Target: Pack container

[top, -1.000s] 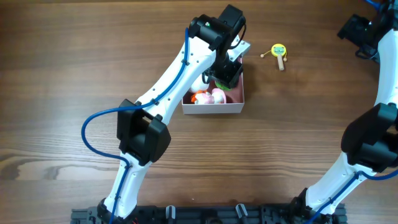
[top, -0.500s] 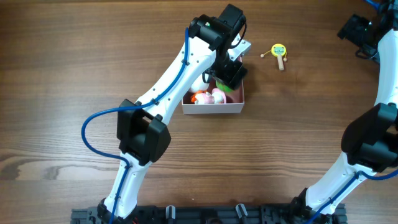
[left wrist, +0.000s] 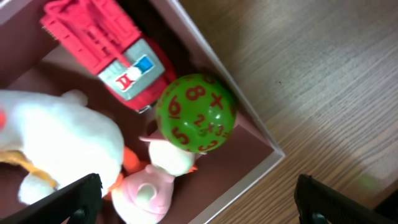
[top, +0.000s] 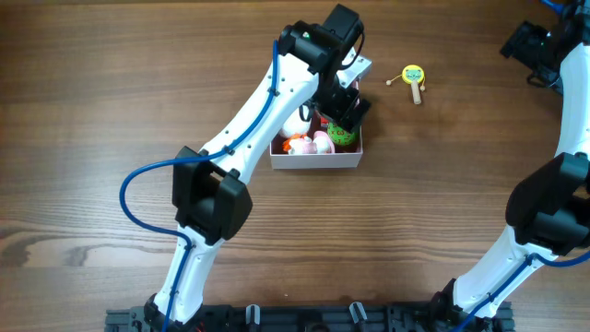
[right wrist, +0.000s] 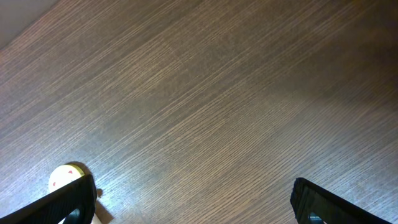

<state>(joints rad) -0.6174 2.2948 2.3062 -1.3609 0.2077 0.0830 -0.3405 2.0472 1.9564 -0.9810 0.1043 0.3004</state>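
The container [top: 313, 161] is a shallow white box with a dusty-pink inside, at the table's middle. In it lie a green ball with red numbers [top: 342, 136], a pink toy [top: 323, 142] and an orange-and-white toy [top: 297, 145]. My left gripper [top: 343, 109] hangs open over the box's far right corner, holding nothing. In the left wrist view the green ball [left wrist: 196, 114] rests free against the container's wall [left wrist: 214, 56], beside a red toy truck [left wrist: 106, 50], a white plush [left wrist: 59, 146] and the pink toy [left wrist: 149, 194]. My left gripper [left wrist: 199, 205] spans them wide. My right gripper [right wrist: 196, 205] is open over bare wood.
A yellow toy on a wooden handle [top: 414, 76] lies on the table right of the container; it also shows as the yellow toy [right wrist: 65, 177] by my right gripper's left finger. The right arm [top: 544, 41] reaches into the far right corner.
My left gripper has opened wide and let go of the green ball, which now lies in the container's right side. The right arm has not moved.
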